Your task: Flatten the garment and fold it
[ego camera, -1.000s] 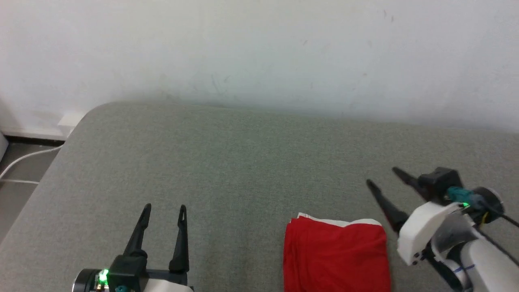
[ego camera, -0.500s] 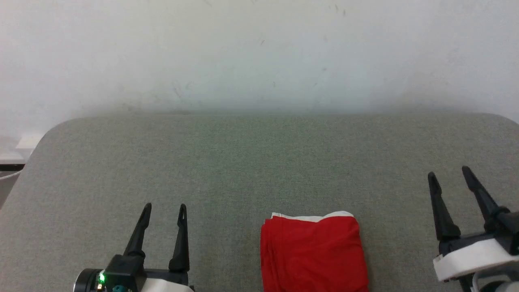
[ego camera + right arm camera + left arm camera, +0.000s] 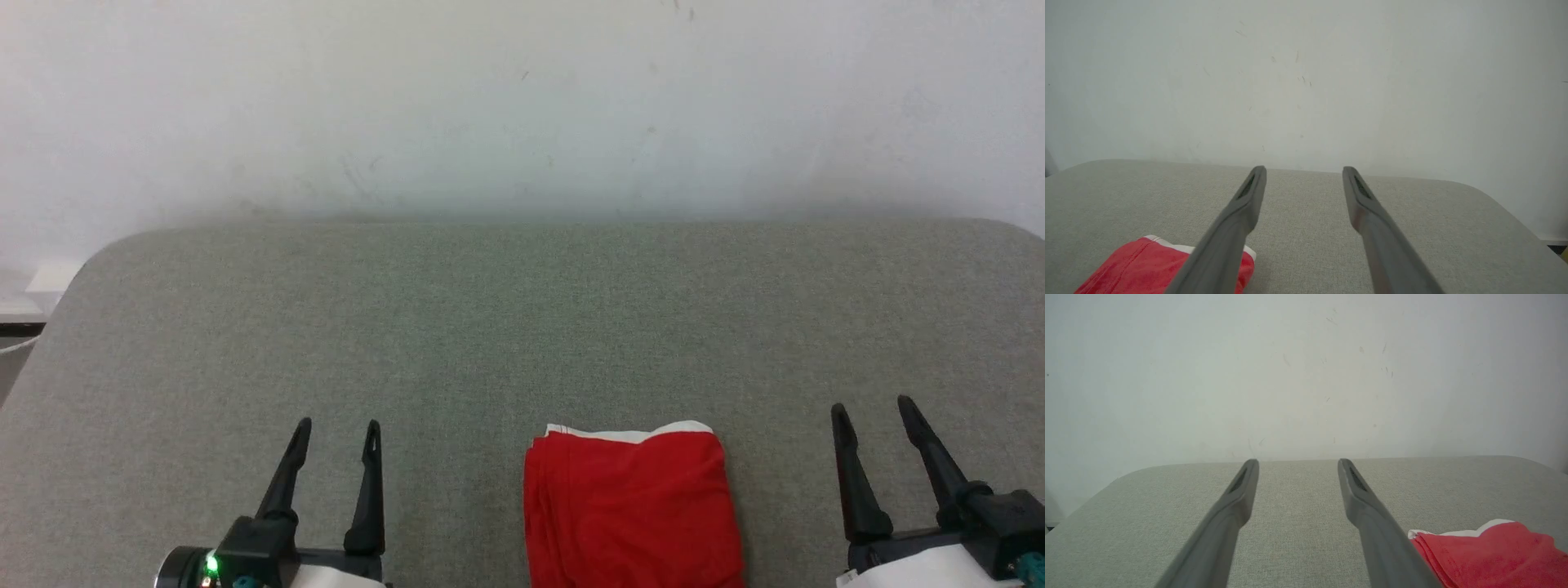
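Note:
The garment (image 3: 633, 510) is a red fabric bundle with a white band along its far edge, folded into a compact rectangle at the near middle of the grey padded surface (image 3: 522, 327). It appears again at the lower right of the left wrist view (image 3: 1490, 555) and the lower left of the right wrist view (image 3: 1151, 265). My left gripper (image 3: 338, 426) stands open to the garment's left, nothing between its fingers. On the garment's other side my right gripper (image 3: 872, 407) is open and empty too, apart from the cloth. Both point toward the wall.
A white wall (image 3: 522, 106) rises right behind the padded surface. The surface's rounded left corner drops off to a floor strip with a white cable (image 3: 16, 347). Bare grey padding stretches between the garment and the wall.
The camera has swung right, so the scene shifted left. My right gripper drew back from beside the garment's right edge toward the lower right and turned to point at the wall. The left gripper moved a little closer to the garment.

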### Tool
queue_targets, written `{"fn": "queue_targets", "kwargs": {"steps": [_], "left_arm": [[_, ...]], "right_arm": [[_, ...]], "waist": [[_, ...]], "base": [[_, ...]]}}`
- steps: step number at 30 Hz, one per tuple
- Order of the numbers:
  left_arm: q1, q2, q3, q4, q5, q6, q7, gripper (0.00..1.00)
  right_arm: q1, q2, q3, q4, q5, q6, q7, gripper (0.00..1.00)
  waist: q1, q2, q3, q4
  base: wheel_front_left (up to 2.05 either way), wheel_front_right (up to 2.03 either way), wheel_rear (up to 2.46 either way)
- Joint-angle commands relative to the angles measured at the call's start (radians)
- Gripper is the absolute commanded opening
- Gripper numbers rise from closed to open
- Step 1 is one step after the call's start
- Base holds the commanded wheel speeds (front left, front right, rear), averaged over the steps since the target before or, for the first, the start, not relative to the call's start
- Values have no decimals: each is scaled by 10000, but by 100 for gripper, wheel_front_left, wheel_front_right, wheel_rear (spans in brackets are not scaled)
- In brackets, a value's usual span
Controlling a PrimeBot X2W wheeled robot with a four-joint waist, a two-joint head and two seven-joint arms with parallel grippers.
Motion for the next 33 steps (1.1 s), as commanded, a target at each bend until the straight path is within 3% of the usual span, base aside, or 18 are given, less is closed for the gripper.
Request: {"fn": "queue_targets", "kwargs": {"steps": [1, 5, 8, 17, 21, 28, 33], "left_arm": [[178, -41, 1, 37, 59, -67, -49, 100], [135, -52, -60, 49, 78, -61, -49, 100], [31, -59, -120, 38, 83, -66, -49, 100], [-273, -70, -211, 81, 104, -104, -49, 100], [-499, -74, -340, 145, 108, -138, -49, 100], [-772, -77, -475, 213, 118, -141, -49, 100], [-851, -79, -531, 281, 150, -169, -49, 100]], "right_arm": [[87, 49, 51, -7, -72, -11, -36, 100], [51, -16, 163, -55, -1, -11, 239, 100], [66, -208, 505, -28, 605, -11, 1218, 100], [-320, -1189, 1355, -604, 3765, -11, 6337, 100], [-692, -1103, 1223, -334, 4650, -11, 7968, 100], [-1274, -462, 773, 864, 5014, -11, 9343, 100], [-1551, -420, 1015, 1895, 4568, -11, 9395, 100]], "waist": [[0, 0, 4, 20], [0, 0, 73, 86], [0, 0, 228, 172], [0, 0, 919, 511], [0, 0, 1224, 790], [0, 0, 1595, 1328], [0, 0, 1696, 1628]], "base": [[0, 0, 0], [0, 0, 0], [0, 0, 0], [0, 0, 0], [0, 0, 0], [0, 0, 0], [0, 0, 0]]}}
